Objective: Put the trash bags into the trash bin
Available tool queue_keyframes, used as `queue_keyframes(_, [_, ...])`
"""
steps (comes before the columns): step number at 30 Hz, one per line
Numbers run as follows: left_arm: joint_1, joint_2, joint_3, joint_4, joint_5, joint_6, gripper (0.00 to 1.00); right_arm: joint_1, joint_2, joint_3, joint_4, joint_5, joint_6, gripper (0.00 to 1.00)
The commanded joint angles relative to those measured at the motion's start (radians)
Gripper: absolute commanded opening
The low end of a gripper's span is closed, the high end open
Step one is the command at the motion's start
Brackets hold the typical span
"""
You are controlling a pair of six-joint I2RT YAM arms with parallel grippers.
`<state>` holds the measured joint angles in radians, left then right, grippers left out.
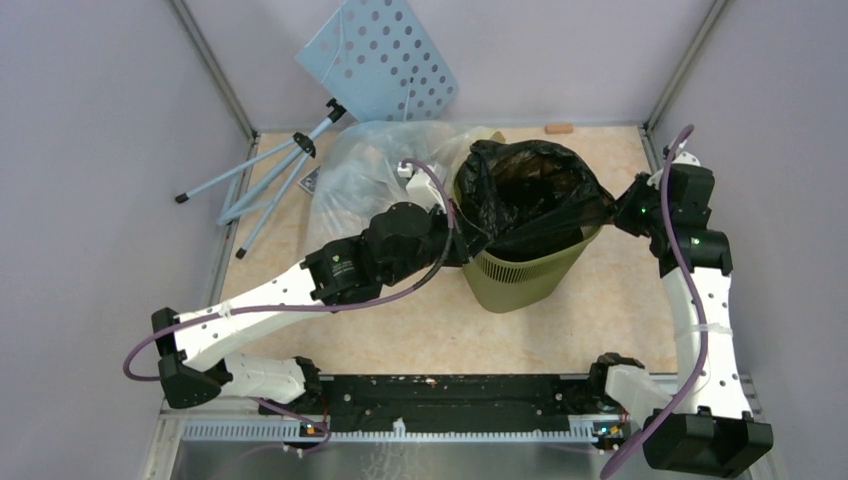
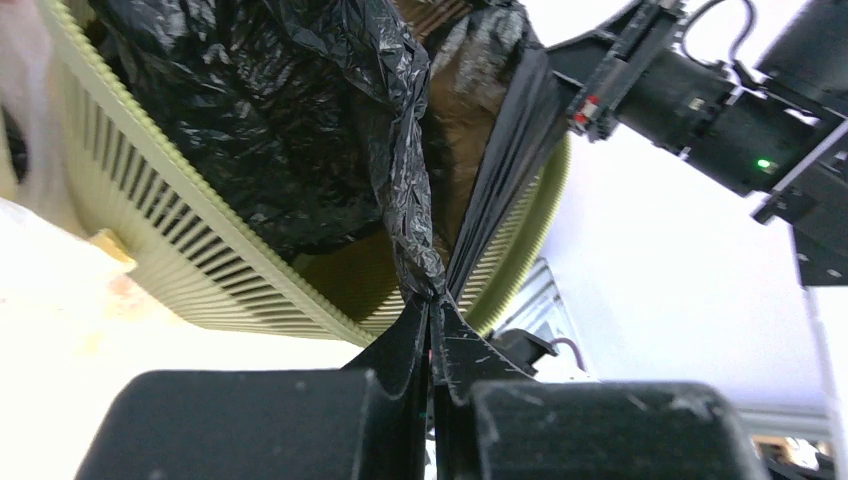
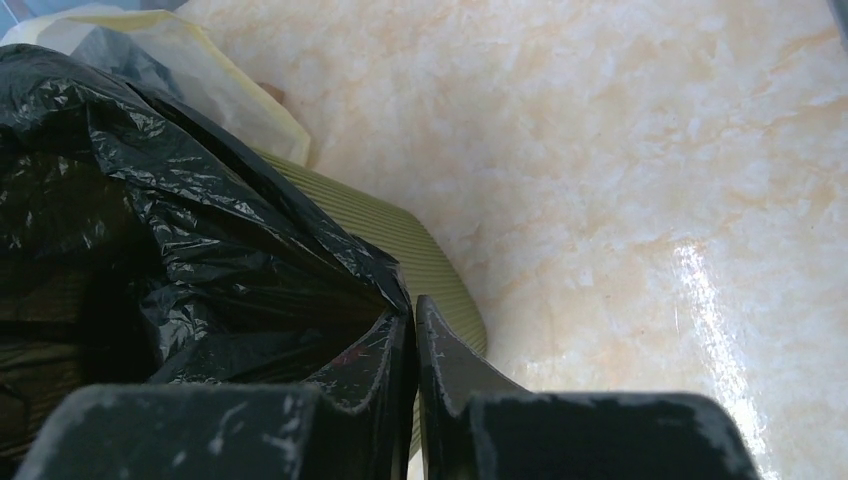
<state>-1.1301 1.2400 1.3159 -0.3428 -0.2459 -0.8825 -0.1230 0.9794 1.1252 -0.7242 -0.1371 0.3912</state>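
The tan marbled table [image 1: 400, 330] fills the middle of the top view, and both arms reach in from the bottom edge. The left arm sweeps up from the lower left toward the centre. The right arm climbs the right side and bends inward.

In the upper left a pale blue perforated board [image 1: 385, 55] leans on its tripod legs [image 1: 270, 170]. Just below it, left of centre, lies a big clear plastic bag [image 1: 350, 175], touching the bin's far left side.

The olive-green trash bin [image 1: 520, 275] stands upright just right of centre. The black trash bag [image 1: 525, 195] sits in its mouth, open at the top, with film spilling over the rim and pulled taut to either side.

The left gripper [image 1: 455, 228] is at the bin's left rim. On the left wrist camera the left gripper [image 2: 432, 310] is clamped tight on a twisted strand of the black bag [image 2: 300, 120], bottom centre, with the ribbed bin wall [image 2: 170, 250] running behind.

The right gripper [image 1: 612, 215] is at the bin's right edge. On the right wrist camera the right gripper [image 3: 413, 310] is closed to a sliver, pinching the bag's edge [image 3: 150, 200] just above the green rim [image 3: 400, 235].

A small tan piece [image 1: 558, 127] lies at the table's far edge, well apart from the bin.
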Motion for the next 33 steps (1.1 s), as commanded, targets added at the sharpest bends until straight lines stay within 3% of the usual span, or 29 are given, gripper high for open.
queue_keyframes(1, [-0.014,-0.046,-0.045,0.083,0.079,-0.031,0.03,-0.004,-0.033,-0.006,0.022,-0.004,0.009,0.05])
queue_keyframes(16, [-0.111,-0.126,-0.201,0.211,0.067,-0.074,0.03,-0.004,-0.105,-0.065,0.016,-0.015,0.029,0.0])
queue_keyframes(24, [-0.12,-0.138,-0.18,0.167,0.006,-0.042,0.03,-0.004,-0.153,-0.051,-0.024,0.053,0.038,0.0])
queue_keyframes(33, [-0.122,-0.193,-0.266,0.171,-0.024,-0.048,0.03,-0.004,-0.228,-0.118,-0.035,0.059,0.054,0.0])
